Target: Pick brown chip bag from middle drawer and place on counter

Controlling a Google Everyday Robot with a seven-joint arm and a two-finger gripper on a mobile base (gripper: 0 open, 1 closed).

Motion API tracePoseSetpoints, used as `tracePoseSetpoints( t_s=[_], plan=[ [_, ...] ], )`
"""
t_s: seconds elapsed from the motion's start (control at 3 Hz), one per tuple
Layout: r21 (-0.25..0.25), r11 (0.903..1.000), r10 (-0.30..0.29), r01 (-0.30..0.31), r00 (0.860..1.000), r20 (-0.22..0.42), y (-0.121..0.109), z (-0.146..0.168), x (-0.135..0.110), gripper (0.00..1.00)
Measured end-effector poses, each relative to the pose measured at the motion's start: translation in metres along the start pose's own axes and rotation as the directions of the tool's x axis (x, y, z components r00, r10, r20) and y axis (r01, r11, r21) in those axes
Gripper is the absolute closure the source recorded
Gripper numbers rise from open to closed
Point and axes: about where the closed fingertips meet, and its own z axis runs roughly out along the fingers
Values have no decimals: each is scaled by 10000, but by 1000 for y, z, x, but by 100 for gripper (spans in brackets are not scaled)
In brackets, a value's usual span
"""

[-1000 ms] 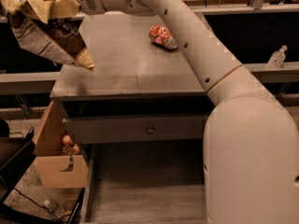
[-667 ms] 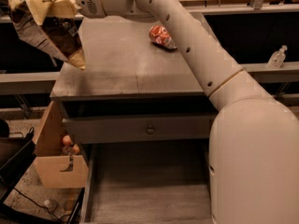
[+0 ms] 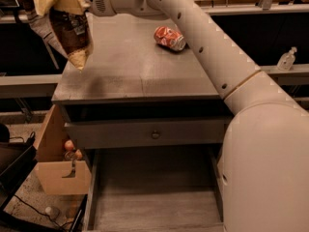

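Note:
The brown chip bag, pale yellow and dark brown, hangs in the air at the top left, over the counter's left edge. My gripper is shut on the bag's upper part, at the end of the white arm that reaches across from the right. The counter is the flat grey top below the bag. The middle drawer is pulled out at the bottom, its plank floor bare.
A red-orange soda can lies on its side at the counter's back. A shut drawer front with a round knob sits above the open drawer. A cardboard box stands on the floor at the left. A bottle stands on the right shelf.
The gripper has carried the bag a little to the right, closer over the counter's left edge. The bag's lower tip swings slightly.

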Motion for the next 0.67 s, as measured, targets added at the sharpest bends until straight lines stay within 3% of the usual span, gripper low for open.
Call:
tracePoseSetpoints(
  t_s=[0.33, 0.67],
  plan=[
    [445, 9988, -161, 221, 9912, -1316, -17, -13, -12, 100],
    [982, 9905, -534, 959, 9285, -3674, -41, -8, -24, 100]
  ],
)
